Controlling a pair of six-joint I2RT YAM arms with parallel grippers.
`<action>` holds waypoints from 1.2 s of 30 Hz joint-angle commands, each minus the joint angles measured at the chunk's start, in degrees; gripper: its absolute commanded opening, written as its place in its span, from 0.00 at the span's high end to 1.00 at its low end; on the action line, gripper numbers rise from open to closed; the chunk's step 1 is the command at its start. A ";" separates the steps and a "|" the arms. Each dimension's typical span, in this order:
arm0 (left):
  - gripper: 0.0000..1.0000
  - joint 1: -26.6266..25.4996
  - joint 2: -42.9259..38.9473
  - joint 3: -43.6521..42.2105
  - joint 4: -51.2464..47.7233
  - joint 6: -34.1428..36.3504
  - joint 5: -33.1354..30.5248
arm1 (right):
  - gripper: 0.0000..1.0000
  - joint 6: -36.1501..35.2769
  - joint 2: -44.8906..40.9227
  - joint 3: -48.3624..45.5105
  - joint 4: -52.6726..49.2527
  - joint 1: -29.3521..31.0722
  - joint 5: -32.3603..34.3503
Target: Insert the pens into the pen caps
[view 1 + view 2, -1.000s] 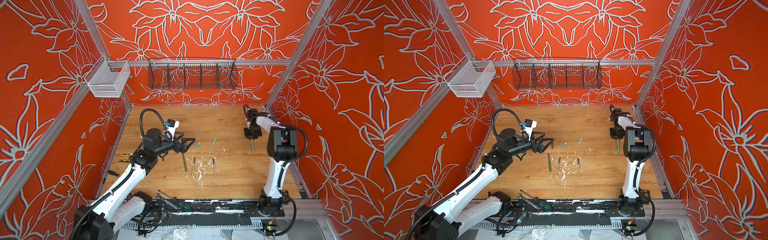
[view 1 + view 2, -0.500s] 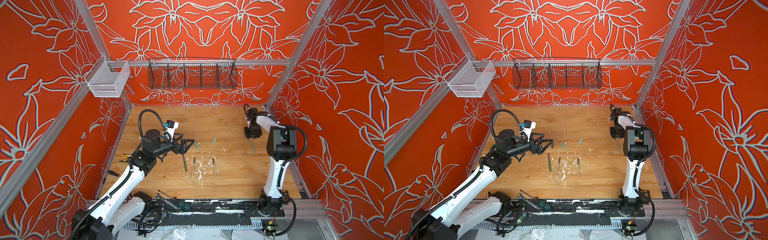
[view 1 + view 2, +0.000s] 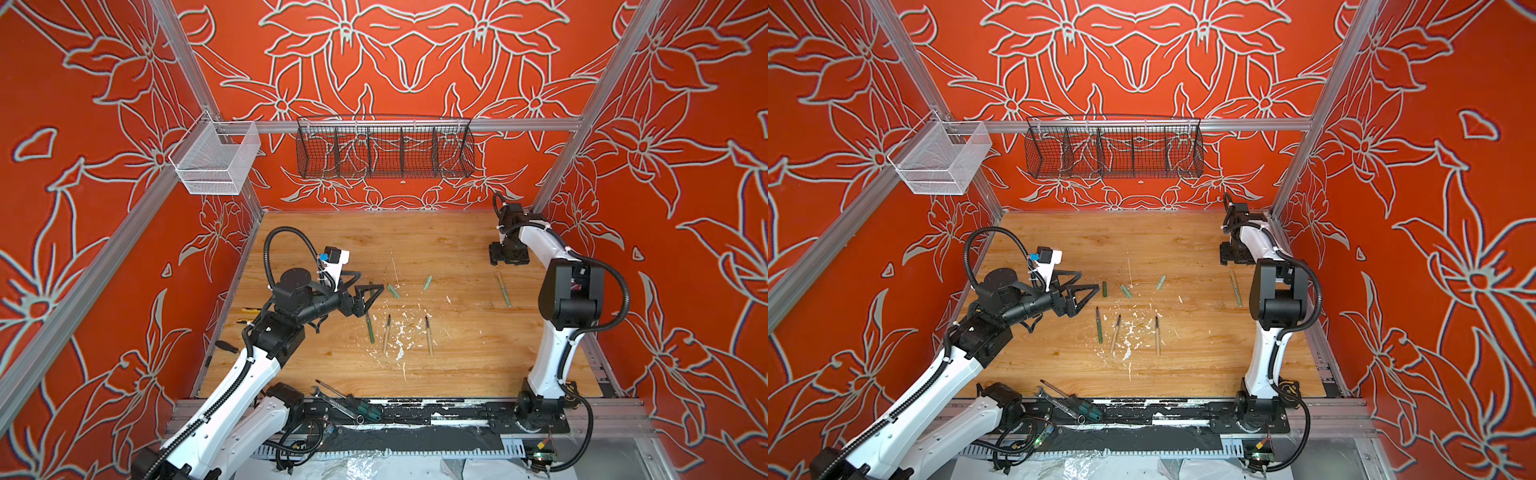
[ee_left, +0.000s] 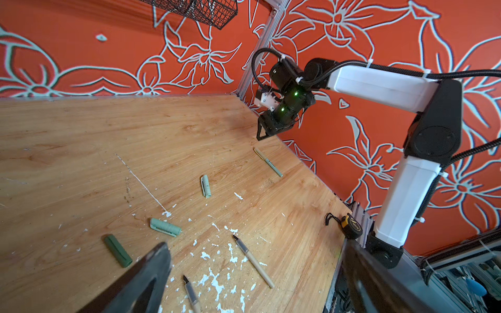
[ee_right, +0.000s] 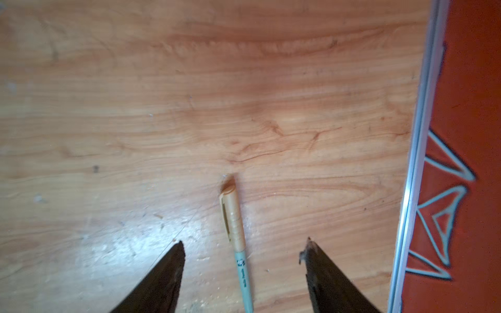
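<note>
A pale green pen with a beige pen cap on it (image 5: pixel 235 230) lies on the wooden table near the right wall, also in both top views (image 3: pixel 503 289) (image 3: pixel 1236 290). My right gripper (image 5: pixel 244 241) stands open just above its capped end, touching nothing. Three uncapped pens, one green (image 3: pixel 369 327) and two beige (image 3: pixel 387 333) (image 3: pixel 429 336), lie mid-table. Beyond them lie a dark green cap (image 3: pixel 1105 289) and two pale green caps (image 3: pixel 393 291) (image 3: pixel 427 282). My left gripper (image 3: pixel 370 280) hangs open and empty over the dark green cap (image 4: pixel 118 250).
White paint flecks (image 3: pixel 401 332) cover the table around the pens. A wrench and screwdrivers (image 3: pixel 353 403) lie at the front edge, pliers (image 3: pixel 249 309) at the left edge, a tape measure (image 4: pixel 352 225) by the right arm's base. Wire baskets (image 3: pixel 384 151) hang on the back wall.
My right gripper has opened and let go of the capped pen, which now lies tilted on the table. The left arm has barely moved.
</note>
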 commanded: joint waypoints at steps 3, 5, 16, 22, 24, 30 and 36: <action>0.03 0.17 -1.00 0.02 -1.40 -0.18 -1.09 | 0.03 3.24 -9.22 -6.16 -0.07 7.45 -5.54; 0.03 0.17 -0.82 0.14 -1.68 -0.19 -1.04 | 0.03 4.28 -12.46 -10.73 1.37 11.58 -5.78; 0.03 0.17 -0.51 0.10 -0.94 -0.71 -0.89 | 0.08 19.93 -26.74 -36.32 13.50 38.19 -2.13; 0.03 0.13 -1.81 -0.40 -0.87 -0.89 -1.51 | 0.18 27.95 -25.81 -39.76 13.20 49.27 0.92; 0.03 0.17 -2.22 -0.78 -0.44 -1.13 -1.52 | 0.21 29.23 -25.32 -40.82 14.14 50.19 0.33; 0.03 0.17 -1.62 -0.09 -0.44 -0.76 -0.99 | 0.37 29.91 -22.47 -38.96 14.84 50.73 0.22; 0.03 0.17 -2.70 -0.43 -1.04 -0.52 -1.60 | 0.48 30.34 -17.28 -36.60 13.78 50.74 0.53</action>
